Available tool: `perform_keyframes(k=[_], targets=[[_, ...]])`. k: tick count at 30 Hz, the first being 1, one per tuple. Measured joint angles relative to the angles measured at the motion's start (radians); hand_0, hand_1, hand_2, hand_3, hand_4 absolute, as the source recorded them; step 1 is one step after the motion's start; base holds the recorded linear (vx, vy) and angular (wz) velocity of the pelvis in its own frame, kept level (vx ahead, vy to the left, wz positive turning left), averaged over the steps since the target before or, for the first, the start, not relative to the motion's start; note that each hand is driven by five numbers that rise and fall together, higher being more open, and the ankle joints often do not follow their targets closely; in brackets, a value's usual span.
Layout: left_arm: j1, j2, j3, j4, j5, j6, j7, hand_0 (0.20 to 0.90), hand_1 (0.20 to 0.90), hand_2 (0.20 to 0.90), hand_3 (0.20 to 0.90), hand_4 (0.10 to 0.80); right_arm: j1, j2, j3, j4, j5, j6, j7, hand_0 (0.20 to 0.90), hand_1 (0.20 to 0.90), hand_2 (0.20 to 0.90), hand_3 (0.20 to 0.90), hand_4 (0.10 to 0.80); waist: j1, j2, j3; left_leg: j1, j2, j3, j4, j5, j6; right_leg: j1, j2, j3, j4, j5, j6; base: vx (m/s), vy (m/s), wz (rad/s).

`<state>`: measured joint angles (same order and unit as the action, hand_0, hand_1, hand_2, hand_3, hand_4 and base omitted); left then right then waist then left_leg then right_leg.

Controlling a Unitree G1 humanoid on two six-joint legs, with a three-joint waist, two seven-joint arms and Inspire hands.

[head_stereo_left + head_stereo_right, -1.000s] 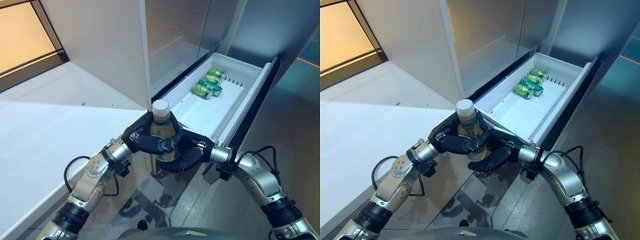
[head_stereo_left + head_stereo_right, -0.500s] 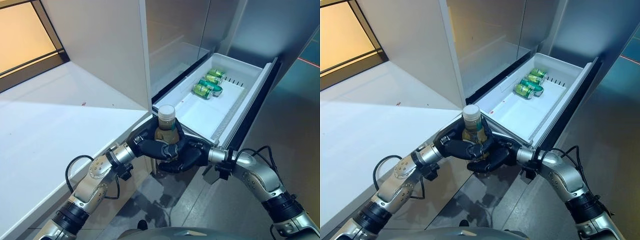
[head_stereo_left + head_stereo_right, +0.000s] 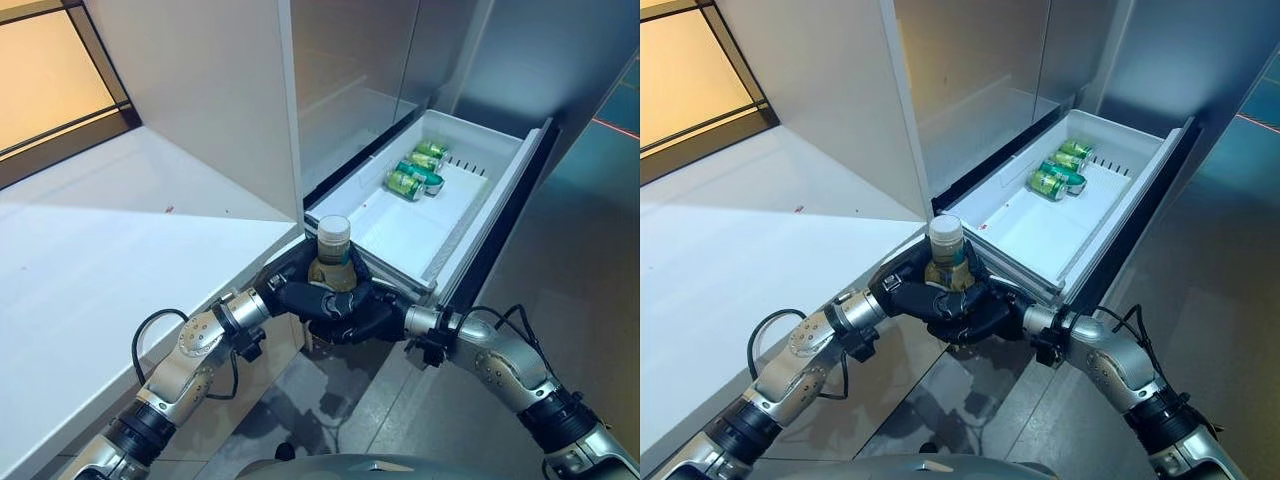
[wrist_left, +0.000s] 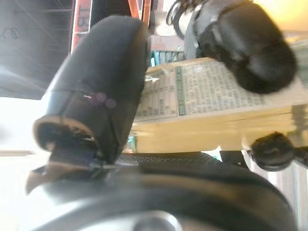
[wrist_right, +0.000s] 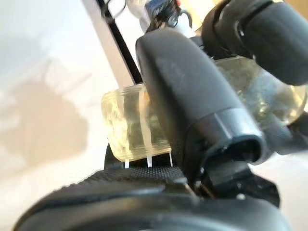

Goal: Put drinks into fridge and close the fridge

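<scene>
Left eye view: a bottle (image 3: 332, 262) with a white cap and pale yellowish drink stands upright, long axis vertical, cap pointing up, held in the air just in front of the near corner of the open white fridge drawer (image 3: 470, 215). The left hand (image 3: 300, 293) wraps it from the robot's left and the right hand (image 3: 368, 318) from the right and below — both sets of fingers curled round its body. At the far end of the drawer lie four green cans (image 3: 414, 170) on their sides, close together. A white tabletop (image 3: 110, 260) stretches to the left.

Right eye view: the same grouping; the bottle (image 3: 946, 257) sits over the floor beside the drawer's near rim, not inside it.

Left wrist view: the left hand's thumb (image 4: 103, 86) and a fingertip (image 4: 255, 48) press on the bottle's printed label (image 4: 211, 94) from opposite sides.

Right wrist view: the right hand's thumb (image 5: 192, 96) lies across the clear lower part of the bottle (image 5: 132, 122) — fingers (image 5: 269, 29) curl over it from the other side.
</scene>
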<state>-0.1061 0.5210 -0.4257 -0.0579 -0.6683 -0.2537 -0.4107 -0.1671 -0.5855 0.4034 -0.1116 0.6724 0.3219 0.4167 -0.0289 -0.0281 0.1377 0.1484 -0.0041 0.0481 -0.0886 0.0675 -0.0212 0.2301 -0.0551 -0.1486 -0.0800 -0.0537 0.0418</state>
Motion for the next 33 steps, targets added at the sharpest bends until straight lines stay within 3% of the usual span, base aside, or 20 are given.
perform_keyframes(k=[5,8,11,17,22,25,33], targets=[[-0.038,-0.101,0.042,0.009,0.002,-0.006,0.132,0.9,0.9,0.9,0.9,0.8,-0.129,-0.034,-0.004,-0.014,-0.172,-0.051,-0.131,0.3,0.3,0.3,0.2,0.1,0.003,0.0,0.0,-0.001,0.001,-0.001,0.0,0.0,0.0,0.0,0.002,0.0,0.0,0.0,0.0,0.042,-0.005,0.01],[-0.054,-0.113,0.041,0.052,0.003,-0.008,0.139,0.9,0.9,0.9,0.9,0.8,-0.232,-0.111,-0.012,0.03,-0.264,-0.06,-0.214,0.3,0.3,0.3,0.2,0.1,0.017,-0.001,0.0,-0.003,-0.001,-0.007,0.0,0.0,0.0,0.001,0.001,-0.005,-0.001,0.0,0.0,0.03,-0.013,0.04],[-0.041,-0.12,0.038,0.092,0.002,0.003,0.121,0.9,0.9,0.9,0.9,0.8,-0.264,-0.137,-0.092,0.139,-0.27,-0.058,-0.286,0.3,0.3,0.3,0.2,0.1,0.034,-0.004,0.002,-0.007,-0.003,-0.016,0.0,0.0,0.0,0.003,0.001,-0.013,-0.006,0.0,0.0,0.025,-0.017,0.08],[0.081,-0.109,-0.012,0.289,0.0,0.132,0.046,0.9,0.9,0.9,0.9,0.8,-0.384,-0.236,-0.182,0.468,-0.226,-0.051,-0.382,0.3,0.3,0.3,0.2,0.1,0.051,-0.002,0.005,-0.018,-0.004,-0.03,0.0,0.001,0.0,0.003,0.001,-0.03,-0.01,-0.001,0.001,0.046,-0.023,0.08],[0.165,-0.071,-0.094,0.392,0.002,0.219,-0.016,0.9,0.9,0.9,0.9,0.8,-0.484,-0.271,-0.193,0.751,-0.227,-0.057,-0.405,0.3,0.3,0.3,0.2,0.1,0.063,0.004,0.048,-0.023,-0.006,-0.051,0.0,0.006,-0.002,0.007,0.002,-0.054,-0.011,-0.001,0.001,0.09,-0.02,0.11],[0.191,-0.068,-0.107,0.438,0.002,0.247,-0.045,0.9,0.9,0.9,0.9,0.8,-0.496,-0.272,-0.189,0.819,-0.272,-0.059,-0.401,0.3,0.3,0.3,0.2,0.1,0.079,0.009,0.053,-0.026,-0.006,-0.058,0.0,0.009,-0.002,0.009,0.002,-0.06,-0.011,-0.001,0.001,0.088,-0.024,0.1],[0.158,-0.074,-0.109,0.61,0.031,0.231,-0.059,0.9,0.9,0.9,0.9,0.8,-0.662,-0.27,-0.069,1.068,-0.354,-0.056,-0.344,0.3,0.3,0.3,0.2,0.1,0.12,0.019,0.066,-0.101,-0.01,-0.1,0.001,0.043,-0.001,-0.052,0.005,-0.103,-0.002,0.002,-0.004,-0.038,-0.054,0.17]])
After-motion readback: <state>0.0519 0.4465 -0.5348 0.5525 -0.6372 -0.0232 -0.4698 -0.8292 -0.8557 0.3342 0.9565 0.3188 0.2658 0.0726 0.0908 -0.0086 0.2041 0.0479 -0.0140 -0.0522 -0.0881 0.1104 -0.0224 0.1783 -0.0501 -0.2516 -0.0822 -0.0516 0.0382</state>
